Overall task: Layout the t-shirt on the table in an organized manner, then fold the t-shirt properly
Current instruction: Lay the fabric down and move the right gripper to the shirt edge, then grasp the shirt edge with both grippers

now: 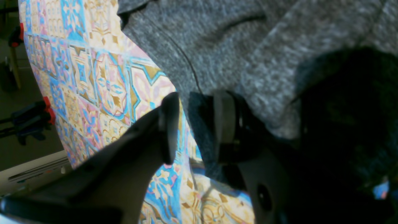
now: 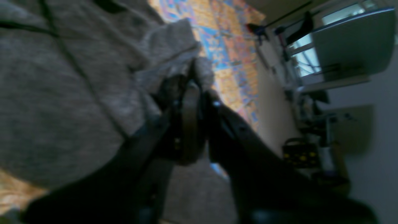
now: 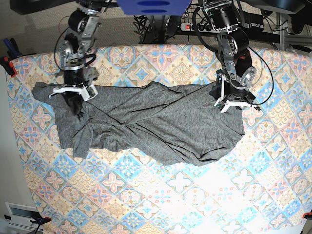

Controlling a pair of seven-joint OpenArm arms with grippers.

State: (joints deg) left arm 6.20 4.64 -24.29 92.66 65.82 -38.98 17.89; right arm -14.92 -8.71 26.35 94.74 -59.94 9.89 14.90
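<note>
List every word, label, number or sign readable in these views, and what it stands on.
None can be read.
t-shirt: plain, no print.
table: tile pattern only, no lettering.
Dark box with yellow marks in the right wrist view: too blurred to read.

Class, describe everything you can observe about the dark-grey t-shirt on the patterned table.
The heathered dark-grey short-sleeved t-shirt looks like soft thin jersey, plain, without print. It lies spread sideways across the pastel tile-pattern tablecloth, wrinkled, with diagonal folds twisting across its middle and an uneven lower edge. The right gripper pinches a bunched fold of fabric at one end; the left gripper sits at the other end with one finger against the cloth edge.
</note>
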